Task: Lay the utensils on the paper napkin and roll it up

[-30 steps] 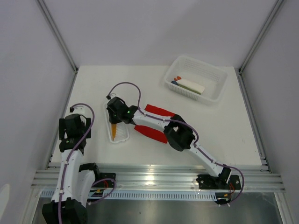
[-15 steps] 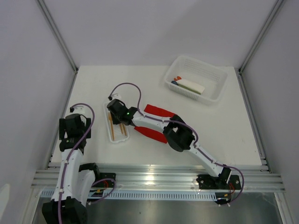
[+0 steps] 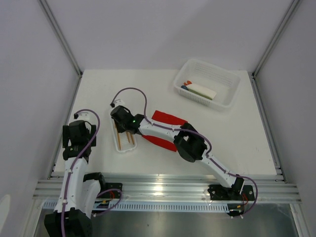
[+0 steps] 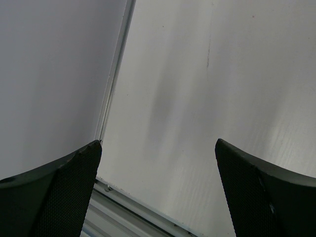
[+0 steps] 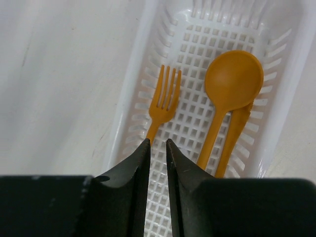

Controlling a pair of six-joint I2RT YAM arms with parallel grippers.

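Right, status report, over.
Left gripper open, empty. Right gripper nearly closed over fork handle, grip unclear. Fork, spoon in white tray. Right arm overhangs red napkin.

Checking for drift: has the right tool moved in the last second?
Yes. In the top view the right tool has shifted slightly left over the far end of the white tray.

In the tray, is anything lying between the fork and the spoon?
No: only bare lattice of the tray separates the fork and spoon, clear in the right wrist view.
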